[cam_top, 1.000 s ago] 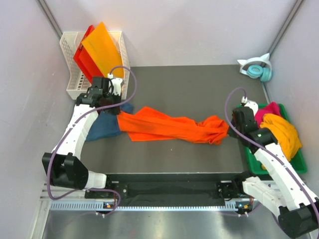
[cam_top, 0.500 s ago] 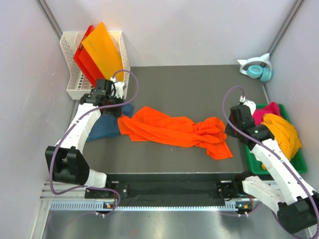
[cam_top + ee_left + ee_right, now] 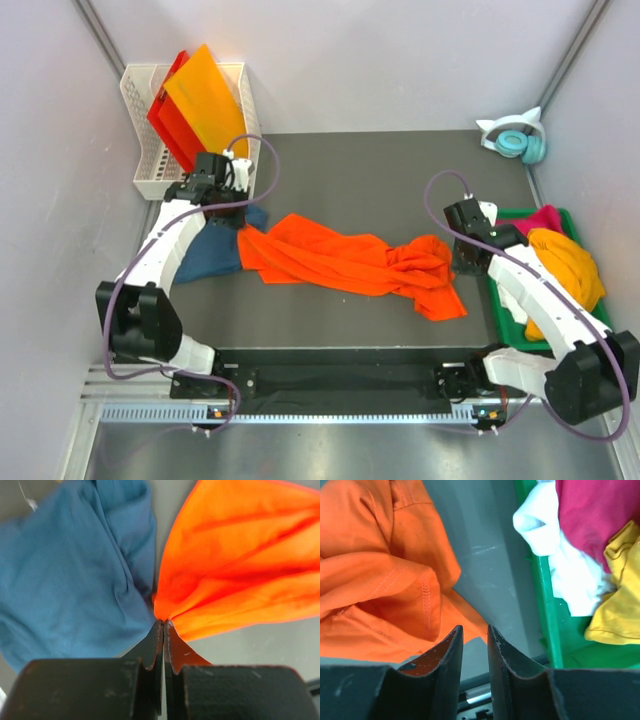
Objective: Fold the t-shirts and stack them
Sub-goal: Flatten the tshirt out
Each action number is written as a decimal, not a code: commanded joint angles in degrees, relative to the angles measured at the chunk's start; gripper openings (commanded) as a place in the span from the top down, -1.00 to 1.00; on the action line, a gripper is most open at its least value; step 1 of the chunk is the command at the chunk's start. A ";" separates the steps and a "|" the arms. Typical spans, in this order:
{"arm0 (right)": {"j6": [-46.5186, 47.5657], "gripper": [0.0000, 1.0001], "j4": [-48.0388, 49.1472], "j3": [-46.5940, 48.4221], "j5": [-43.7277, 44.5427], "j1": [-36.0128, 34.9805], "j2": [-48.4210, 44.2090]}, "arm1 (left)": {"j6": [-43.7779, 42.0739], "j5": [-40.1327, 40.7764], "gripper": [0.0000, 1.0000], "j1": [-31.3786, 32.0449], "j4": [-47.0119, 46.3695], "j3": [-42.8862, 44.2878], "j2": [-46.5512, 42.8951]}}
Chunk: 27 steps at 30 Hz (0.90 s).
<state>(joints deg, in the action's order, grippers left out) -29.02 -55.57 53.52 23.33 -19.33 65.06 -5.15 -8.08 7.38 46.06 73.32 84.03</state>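
Left claw [image 3: 163, 623]: pressed fully together, pinching the left corner of the orange t-shirt [image 3: 350, 260]; the cloth fans out from its tips.
Right claw [image 3: 474, 632]: jaws partly apart with nothing between them, poised above the orange shirt's right end, close to the green bin [image 3: 546, 605].
Orange t-shirt: rumpled in a long band across the dark table [image 3: 380, 170].
Teal-blue t-shirt [image 3: 210, 255]: crumpled on the table, touching the orange shirt's left end.
Green bin: holds the magenta t-shirt [image 3: 545, 218], yellow-orange t-shirt [image 3: 570, 265] and white t-shirt [image 3: 555, 555], heaped unfolded.
Far left: white basket [image 3: 150, 170] holding leaning plastic sheets [image 3: 200, 100].
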 commanded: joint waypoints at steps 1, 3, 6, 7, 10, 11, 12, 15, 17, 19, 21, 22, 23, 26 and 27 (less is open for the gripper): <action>5.55 0.46 -3.66 5.10 1.11 -0.44 4.09 | 1.72 0.52 1.00 -0.26 -4.67 6.91 5.34; 6.51 0.44 -3.76 5.63 0.05 -0.53 5.95 | 2.51 0.26 1.00 -0.26 -4.67 10.34 7.28; 6.17 0.45 -3.49 5.98 -0.04 -0.53 7.28 | 3.48 0.69 1.00 -0.26 -5.63 13.95 10.62; 5.99 0.45 -2.36 5.99 -0.39 -0.62 6.75 | 3.65 0.52 1.00 -0.26 -5.63 15.78 12.37; 4.85 0.45 0.53 6.16 -4.06 -0.53 4.29 | 4.35 0.17 1.00 -0.26 -4.93 19.13 15.98; 4.50 0.44 1.51 5.99 -5.48 -0.62 3.59 | 4.36 0.34 1.00 -0.26 -4.41 19.84 16.86; 4.06 0.43 2.39 5.72 -7.06 -0.62 2.98 | 4.27 0.60 1.00 -0.26 -3.53 20.63 18.35; 3.09 0.43 3.10 4.41 -10.23 -1.14 5.41 | 3.48 1.92 1.00 -0.26 -3.96 21.60 19.42; 2.65 0.42 2.31 3.53 -10.50 -2.72 7.09 | 2.52 2.80 1.00 -0.26 -5.80 21.69 19.68; 1.95 0.42 2.05 3.00 -9.37 -5.00 8.59 | 1.55 3.59 1.00 -0.26 -7.65 22.74 20.29; 1.16 0.42 1.96 3.00 -9.01 -5.89 9.12 | 1.11 4.38 1.00 -0.34 -7.22 25.11 22.74; 1.07 0.42 1.78 3.17 -8.75 -6.24 9.38 | 1.28 4.82 1.00 -0.35 -6.69 28.34 23.89; 0.98 0.41 1.61 3.35 -8.74 -6.33 9.65 | 1.45 6.04 1.00 -0.35 -5.91 30.20 25.03; 1.07 0.42 1.34 4.40 -8.65 -6.77 10.09 | 1.54 6.93 1.00 -0.52 -3.62 37.93 29.86; 1.24 0.42 0.99 4.75 -8.57 -6.86 10.44 | 1.63 6.93 1.00 -0.61 -2.83 39.95 31.97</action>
<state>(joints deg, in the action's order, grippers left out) -26.89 -54.81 56.51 14.63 -25.47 75.22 -3.01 -3.73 7.35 43.68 104.60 111.70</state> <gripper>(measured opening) 0.293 0.011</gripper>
